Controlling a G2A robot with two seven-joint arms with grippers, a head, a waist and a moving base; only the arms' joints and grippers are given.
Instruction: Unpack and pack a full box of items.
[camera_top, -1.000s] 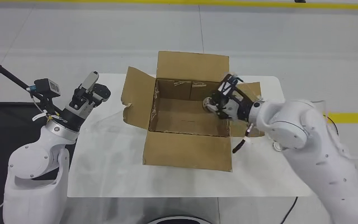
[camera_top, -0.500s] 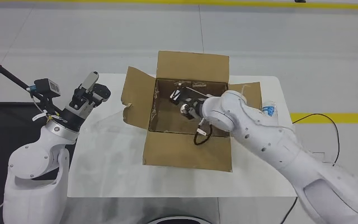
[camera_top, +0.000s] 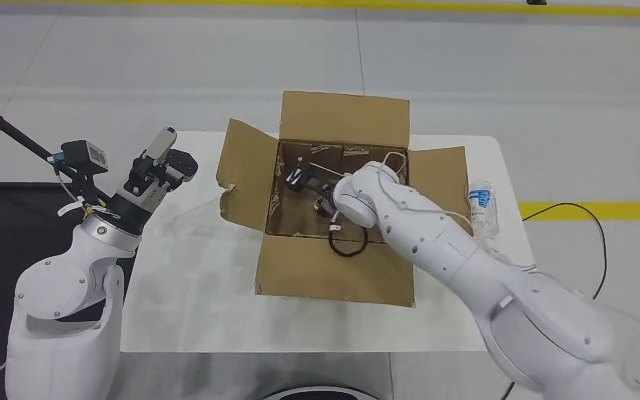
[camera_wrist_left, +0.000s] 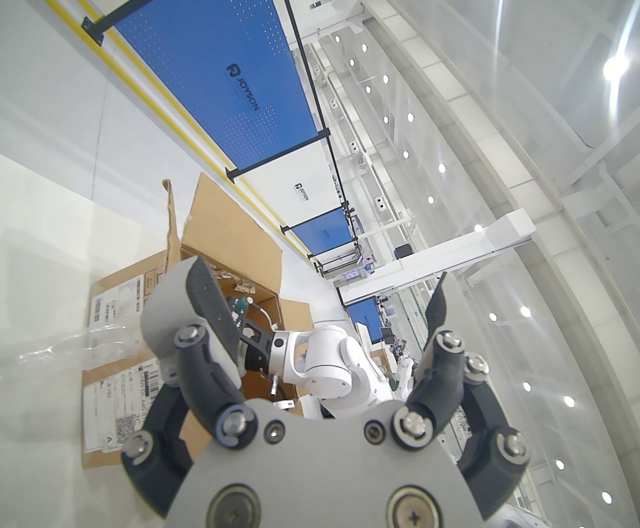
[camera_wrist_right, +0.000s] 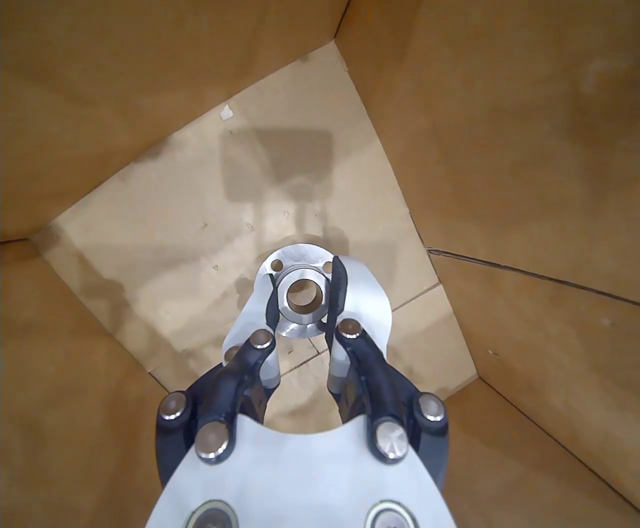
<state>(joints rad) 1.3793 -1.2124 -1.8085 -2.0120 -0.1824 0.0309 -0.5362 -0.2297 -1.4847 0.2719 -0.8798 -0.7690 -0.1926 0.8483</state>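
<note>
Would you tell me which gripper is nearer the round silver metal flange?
Right: right gripper grips the flange inside the brown cardboard box; left gripper sits open outside it.

Top of brown cardboard box (camera_top: 335, 268) found open, all four flaps folded outward. White right arm (camera_top: 420, 235) noted crossing the opening from the right near corner, taking up its middle and right side. Near left corner of the opening free.

Inside, by right wrist view: bare cardboard floor all round right claw (camera_wrist_right: 305, 292), clamped on round silver metal flange (camera_wrist_right: 300, 316), with walls rising on every side.

Left of box: open stretch of white table (camera_top: 200, 300), left claw (camera_top: 165, 152) raised at its left edge, fingers spread, well apart from the left flap.

Right of box: small clear bottle with blue label (camera_top: 481, 205) on table, just beside the right flap.
</note>
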